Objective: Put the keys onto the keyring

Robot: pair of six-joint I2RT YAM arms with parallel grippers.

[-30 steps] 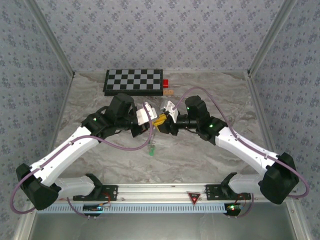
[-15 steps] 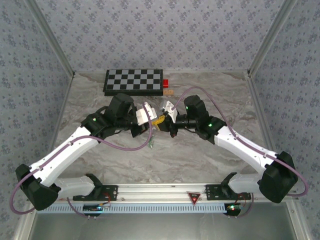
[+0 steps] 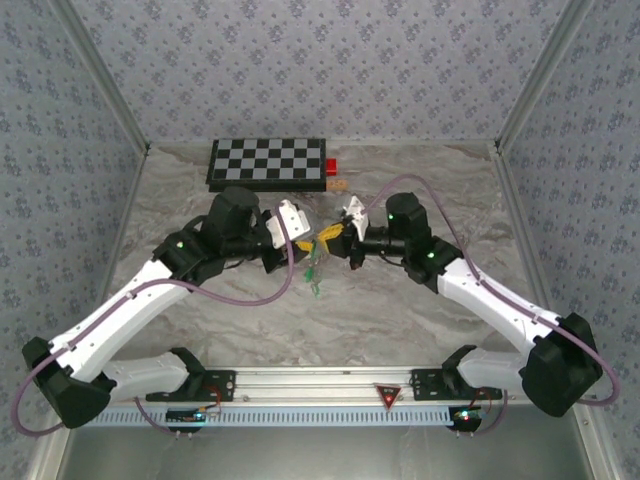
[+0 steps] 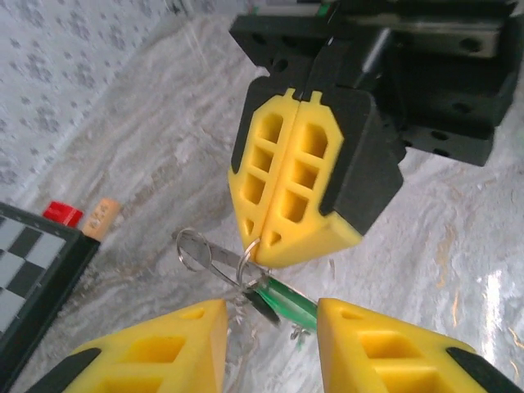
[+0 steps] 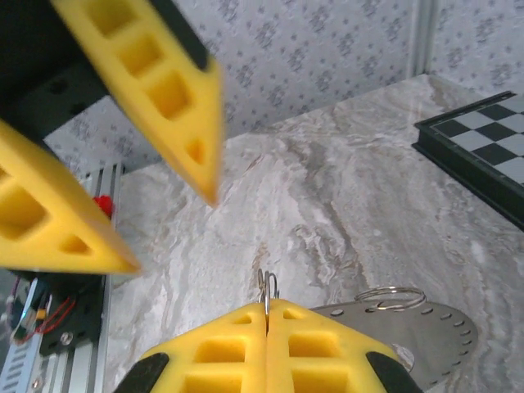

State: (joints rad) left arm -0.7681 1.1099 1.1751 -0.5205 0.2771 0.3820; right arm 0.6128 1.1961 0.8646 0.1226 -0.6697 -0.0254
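The right end effector is closed, its two yellow fingers pressed flat together and pinching the thin metal keyring at their tips. In the right wrist view the same pinch shows, with the top of the ring poking up out of the seam between the fingers. The keys hang from the ring just below that end effector, one green head showing plainly and dark shafts bunched beside it. A second loop of silvery wire sticks out to the left of the bunch.

The left end effector is open, its fingers spread on either side of the hanging keys and not touching them. From above, the two end effectors meet nose to nose over the middle of the table, and the green keys dangle beneath them. A chessboard lies at the far edge, with a small red block and a tan piece just right of it.
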